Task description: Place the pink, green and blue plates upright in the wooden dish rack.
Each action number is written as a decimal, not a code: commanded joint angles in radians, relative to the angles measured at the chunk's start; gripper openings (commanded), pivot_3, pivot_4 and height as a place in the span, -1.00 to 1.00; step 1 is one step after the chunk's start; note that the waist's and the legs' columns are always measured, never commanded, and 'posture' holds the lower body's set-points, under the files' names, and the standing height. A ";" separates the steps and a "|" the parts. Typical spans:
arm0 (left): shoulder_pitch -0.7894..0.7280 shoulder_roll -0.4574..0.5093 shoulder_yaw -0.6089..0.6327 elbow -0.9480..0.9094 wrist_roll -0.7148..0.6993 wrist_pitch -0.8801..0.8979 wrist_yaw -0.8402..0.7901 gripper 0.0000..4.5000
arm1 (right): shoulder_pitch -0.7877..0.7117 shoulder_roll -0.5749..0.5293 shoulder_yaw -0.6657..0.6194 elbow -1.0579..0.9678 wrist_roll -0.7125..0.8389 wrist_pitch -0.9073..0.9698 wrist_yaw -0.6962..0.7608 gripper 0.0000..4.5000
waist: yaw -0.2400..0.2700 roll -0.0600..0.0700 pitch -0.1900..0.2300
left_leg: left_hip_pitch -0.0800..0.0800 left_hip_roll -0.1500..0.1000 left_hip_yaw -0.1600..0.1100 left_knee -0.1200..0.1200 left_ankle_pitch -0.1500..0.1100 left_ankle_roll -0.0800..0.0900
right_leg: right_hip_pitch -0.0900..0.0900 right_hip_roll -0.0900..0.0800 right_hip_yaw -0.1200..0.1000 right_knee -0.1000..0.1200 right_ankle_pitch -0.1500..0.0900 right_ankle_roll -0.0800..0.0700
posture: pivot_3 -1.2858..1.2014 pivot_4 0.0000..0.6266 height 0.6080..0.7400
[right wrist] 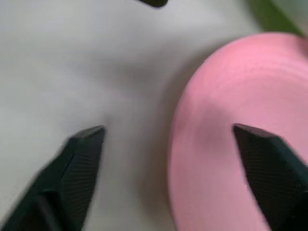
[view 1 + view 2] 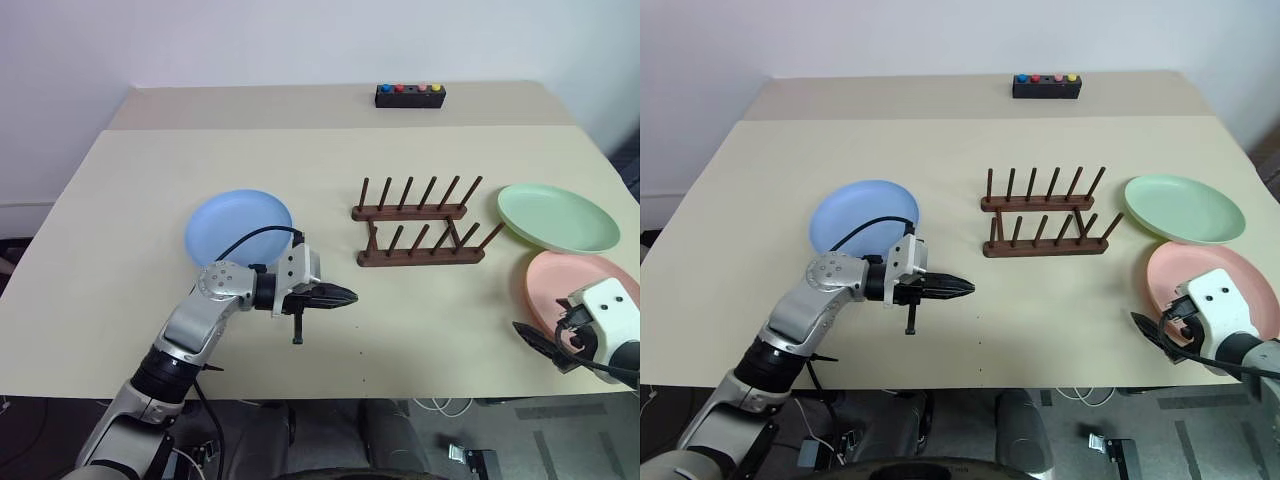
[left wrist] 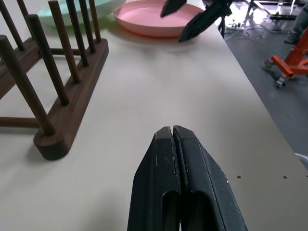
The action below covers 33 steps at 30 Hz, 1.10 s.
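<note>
Your robot stood at a beige table (image 2: 120, 230) with all three plates lying flat and the wooden dish rack (image 2: 420, 225) empty near the table's middle, its two pegged rails running side by side. The blue plate (image 2: 238, 225) rested on the robot's left side of the rack, well apart from it. The green plate (image 2: 557, 217) lay on the rack's right, near its end, and the pink plate (image 2: 575, 285) sat just in front of the green one, close to the table's near edge; whether the two rims touched could not be told.

Your left gripper (image 2: 345, 297) hung over bare tabletop between the blue plate and the rack, nearer the front edge, pointing roughly level toward the robot's right. Its two black fingers (image 3: 166, 159) were pressed together with nothing between them, as the left wrist view made plain, with the near rail of the rack beside them and the pink plate beyond.

Your right gripper (image 1: 168, 139) was at the pink plate's near-left rim with its fingers spread wide. In the right wrist view one fingertip (image 1: 89, 139) stood over the table and the other (image 1: 255, 139) over the plate's pink surface, the rim running between them; nothing was clamped.

A small black box with coloured buttons (image 2: 409, 95) sat at the table's far edge, well behind the rack.
</note>
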 commanded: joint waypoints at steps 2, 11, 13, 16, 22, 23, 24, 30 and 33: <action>-0.004 -0.006 -0.009 -0.024 -0.004 -0.018 0.004 -1.00 | 0.011 0.000 -0.031 -0.038 -0.008 0.017 -0.009 -0.23 | 0.000 0.000 0.000 | 0.000 0.000 0.000 0.000 0.000 0.000 | 0.000 0.000 0.000 0.000 0.000 0.000 | 0.03 -0.52 1.00; -0.028 -0.011 -0.014 0.001 -0.002 -0.048 -0.003 -1.00 | 0.114 -0.020 -0.098 -0.136 -0.040 0.077 -0.005 -0.97 | 0.001 0.000 0.000 | -0.001 0.000 0.000 0.000 0.000 0.000 | -0.001 0.000 0.000 0.000 0.000 0.000 | 0.03 -0.52 1.00; -0.031 -0.014 -0.019 0.013 0.001 -0.059 -0.007 -1.00 | 0.162 -0.011 -0.131 -0.178 -0.051 0.073 0.009 -0.97 | 0.003 0.000 0.000 | -0.002 0.000 0.000 0.000 0.000 0.000 | -0.001 0.000 0.000 0.000 0.000 0.000 | 0.03 -0.52 1.00; -0.037 -0.024 -0.029 0.033 0.003 -0.076 -0.013 -1.00 | 0.238 0.029 -0.205 -0.233 -0.042 0.054 0.044 -0.97 | 0.003 0.000 0.000 | -0.003 0.000 0.000 0.000 0.000 0.000 | -0.002 0.000 0.000 -0.001 0.000 0.001 | 0.03 -0.52 1.00; -0.054 -0.041 -0.041 0.077 0.006 -0.101 -0.032 -1.00 | 0.308 0.108 -0.389 -0.294 -0.061 -0.012 0.058 -0.97 | 0.001 0.000 0.000 | -0.003 0.000 0.000 0.001 0.000 0.000 | -0.002 0.000 0.000 -0.001 0.000 0.001 | 0.03 -0.52 1.00; -0.057 -0.043 -0.041 0.083 0.005 -0.102 -0.036 -1.00 | 0.299 0.113 -0.412 -0.295 -0.063 -0.040 0.055 -0.97 | 0.000 0.000 0.000 | -0.003 0.000 0.000 0.000 0.000 0.000 | -0.002 0.000 0.000 -0.001 -0.001 0.000 | 0.03 -0.52 1.00; -0.060 -0.045 -0.042 0.090 0.004 -0.105 -0.040 -1.00 | 0.275 0.117 -0.433 -0.294 -0.055 -0.071 0.053 -0.97 | -0.002 0.000 0.000 | -0.003 0.000 0.000 0.000 0.000 0.000 | -0.002 0.000 0.000 -0.001 0.000 0.000 | 0.03 -0.52 1.00; -0.084 -0.061 -0.040 0.141 0.015 -0.137 -0.048 -1.00 | 0.033 0.030 -0.463 -0.294 0.025 -0.133 0.035 -0.97 | -0.001 0.000 0.000 | -0.003 0.000 0.001 0.001 0.000 0.000 | -0.002 0.000 0.000 0.000 0.000 0.000 | 0.03 -0.52 1.00; -0.091 -0.067 -0.023 0.146 0.008 -0.136 -0.039 -1.00 | -0.131 -0.028 -0.413 -0.282 0.138 -0.121 0.043 -0.97 | 0.000 0.000 0.000 | -0.003 0.000 0.000 0.001 0.000 0.000 | -0.002 0.000 0.000 -0.001 0.001 0.002 | 0.03 -0.52 1.00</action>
